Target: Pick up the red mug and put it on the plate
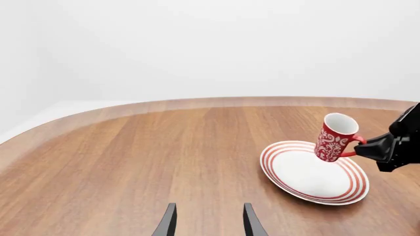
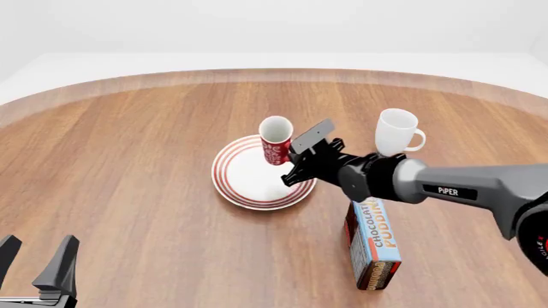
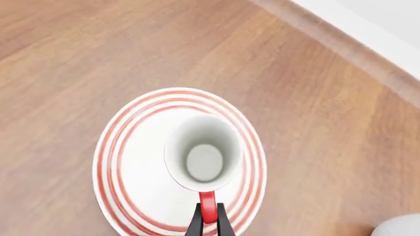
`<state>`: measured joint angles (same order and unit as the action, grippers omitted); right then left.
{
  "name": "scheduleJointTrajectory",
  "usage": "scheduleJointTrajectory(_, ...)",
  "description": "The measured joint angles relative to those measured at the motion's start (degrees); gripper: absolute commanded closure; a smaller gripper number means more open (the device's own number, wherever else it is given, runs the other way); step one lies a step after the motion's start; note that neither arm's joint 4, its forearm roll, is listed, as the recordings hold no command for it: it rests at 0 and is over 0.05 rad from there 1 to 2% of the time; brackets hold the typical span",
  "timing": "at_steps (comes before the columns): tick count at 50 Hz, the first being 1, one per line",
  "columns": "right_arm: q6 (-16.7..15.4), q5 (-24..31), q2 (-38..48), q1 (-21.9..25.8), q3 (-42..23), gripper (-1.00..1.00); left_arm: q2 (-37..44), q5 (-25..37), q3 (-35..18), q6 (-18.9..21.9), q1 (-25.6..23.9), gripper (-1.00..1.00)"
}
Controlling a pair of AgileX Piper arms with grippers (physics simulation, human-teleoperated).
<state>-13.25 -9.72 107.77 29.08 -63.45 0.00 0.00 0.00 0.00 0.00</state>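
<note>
Right gripper clamps red mug's handle — above plate.

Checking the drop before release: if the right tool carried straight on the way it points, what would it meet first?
Probably the plate: the right tool, clamped on the red mug's handle, points down onto it. The gap is unclear.

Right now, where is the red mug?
In the front view the red mug is near the table's middle, tilted over the plate, held by its handle in the right gripper, left of the white mug.
</note>
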Motion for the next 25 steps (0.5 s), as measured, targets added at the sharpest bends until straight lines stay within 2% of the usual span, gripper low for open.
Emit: scheduleJointTrajectory(25, 1.7, -1.6, 5.8, 0.9, -3.3, 1.00, 0.0, 0.0, 0.0, 0.0, 0.0, -1.00)
